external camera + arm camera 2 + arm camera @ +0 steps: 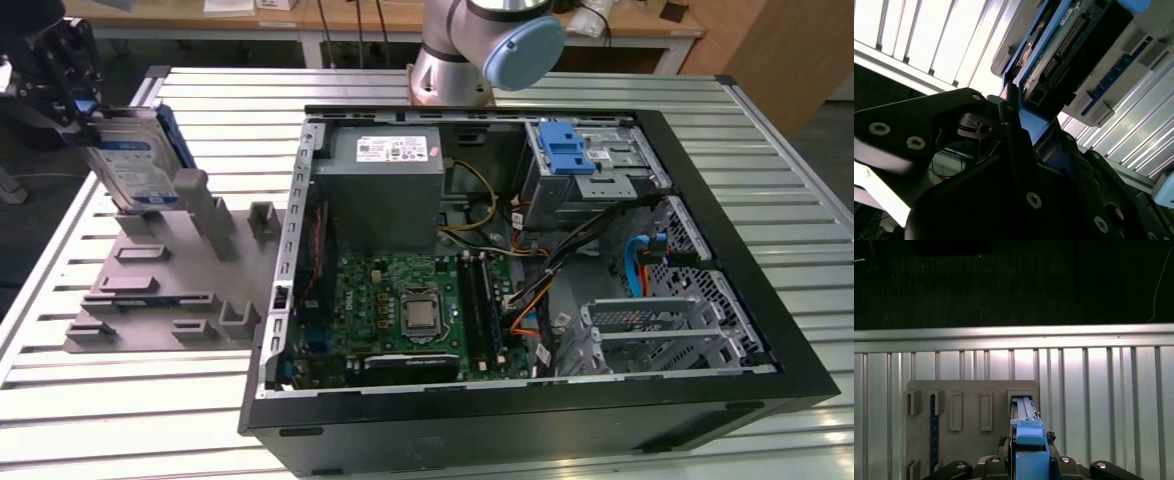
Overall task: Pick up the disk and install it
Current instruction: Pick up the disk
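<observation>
Tool [76, 92] clenched on upright disk [134, 165] at grey rack [160, 290], open computer case [534, 410] holding motherboard [400, 300] beside

Lab workbench [134, 400] (slatted aluminium) with open computer case [507, 425]

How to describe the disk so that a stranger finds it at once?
At the exterior view's left, beside the open computer case, lies a grey holder plate. Over its far end the gripper holds the disk on edge: the only silver slab with a blue-and-white label and blue frame.
</observation>
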### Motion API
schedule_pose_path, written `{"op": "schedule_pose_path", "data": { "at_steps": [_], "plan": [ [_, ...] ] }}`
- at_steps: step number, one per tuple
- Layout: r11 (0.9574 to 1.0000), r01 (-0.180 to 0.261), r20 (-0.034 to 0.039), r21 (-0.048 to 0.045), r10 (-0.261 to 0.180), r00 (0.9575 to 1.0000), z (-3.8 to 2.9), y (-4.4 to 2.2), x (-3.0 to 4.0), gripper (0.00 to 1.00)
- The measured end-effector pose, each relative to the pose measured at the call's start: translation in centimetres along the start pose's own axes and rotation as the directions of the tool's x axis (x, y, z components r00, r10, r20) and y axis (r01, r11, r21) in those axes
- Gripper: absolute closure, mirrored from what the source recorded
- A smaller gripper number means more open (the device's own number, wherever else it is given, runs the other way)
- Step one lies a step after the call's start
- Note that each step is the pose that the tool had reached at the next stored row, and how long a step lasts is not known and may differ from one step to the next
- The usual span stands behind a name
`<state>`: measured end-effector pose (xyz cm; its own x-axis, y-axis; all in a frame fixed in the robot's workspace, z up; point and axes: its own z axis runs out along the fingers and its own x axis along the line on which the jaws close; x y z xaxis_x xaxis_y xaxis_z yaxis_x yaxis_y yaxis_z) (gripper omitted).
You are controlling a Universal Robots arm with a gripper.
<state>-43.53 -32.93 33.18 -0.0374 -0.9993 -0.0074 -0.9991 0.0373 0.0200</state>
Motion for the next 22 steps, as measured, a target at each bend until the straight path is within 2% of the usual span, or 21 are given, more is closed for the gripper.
{"op": "schedule_pose_path", "data": {
  "at_steps": [22],
  "plan": [
    [1.0, 0.0, 0.0, -0.0001, 0.0, 1.0, -1.3, 0.02, -0.01, 0.64]
  ]
}}
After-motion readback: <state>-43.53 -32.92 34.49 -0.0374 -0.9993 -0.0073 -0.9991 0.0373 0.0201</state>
